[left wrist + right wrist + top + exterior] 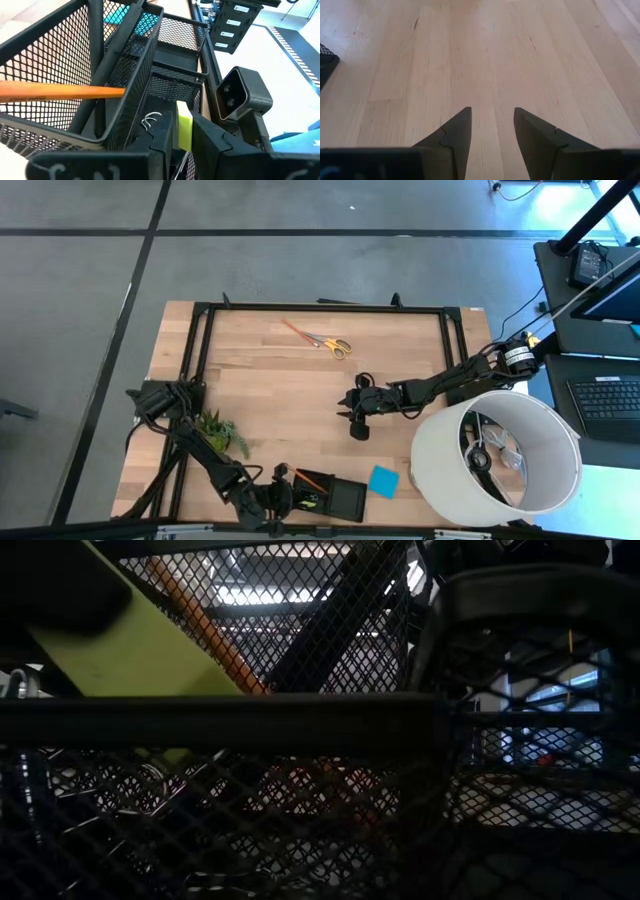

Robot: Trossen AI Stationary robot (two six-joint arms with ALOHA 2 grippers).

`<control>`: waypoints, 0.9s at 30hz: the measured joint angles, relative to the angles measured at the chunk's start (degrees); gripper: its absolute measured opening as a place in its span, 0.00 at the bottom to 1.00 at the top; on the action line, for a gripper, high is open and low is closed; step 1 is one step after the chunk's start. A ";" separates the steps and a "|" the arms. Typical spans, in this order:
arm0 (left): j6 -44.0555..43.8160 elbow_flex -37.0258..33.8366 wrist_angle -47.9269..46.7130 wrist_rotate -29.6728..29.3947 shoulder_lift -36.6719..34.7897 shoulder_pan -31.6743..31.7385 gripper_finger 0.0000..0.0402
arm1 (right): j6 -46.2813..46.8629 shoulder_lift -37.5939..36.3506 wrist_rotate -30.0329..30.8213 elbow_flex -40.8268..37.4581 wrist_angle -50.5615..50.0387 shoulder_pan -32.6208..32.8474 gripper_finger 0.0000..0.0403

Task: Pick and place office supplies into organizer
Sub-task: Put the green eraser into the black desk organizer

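Note:
The black mesh organizer [335, 498] stands at the table's near edge. An orange pencil [60, 91] lies slanting in its tall left compartment [300, 477]. My left gripper [288, 502] reaches into the organizer from the left, shut on a small yellow block [184, 125] over a low compartment that holds a wire clip [152, 120]. The low view looks through the mesh at the block [130, 660] and the pencil [210, 630]. A blue note pad [383, 481] lies right of the organizer. Yellow-handled scissors [328, 342] lie at the far middle. My right gripper [356, 416] hovers open over bare wood [492, 127]. My left gripper pinches the yellow block by its two broad faces [181, 135] between its two fingers. The fingers slant down from the table's left. The block stands on edge between them, and its free end [183, 106] sticks out past the fingertips over the organizer's compartment. Its lower part is hidden by the fingers.
A small green potted plant [222, 432] stands beside my left arm. A large white lampshade [495, 455] fills the near right corner. A black frame [320, 308] borders the work area. The wood at the middle of the table lies bare.

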 joint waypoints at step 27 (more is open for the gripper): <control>0.11 0.00 0.01 -1.42 0.00 0.00 0.13 | -0.01 0.00 0.00 0.00 0.00 -0.01 0.37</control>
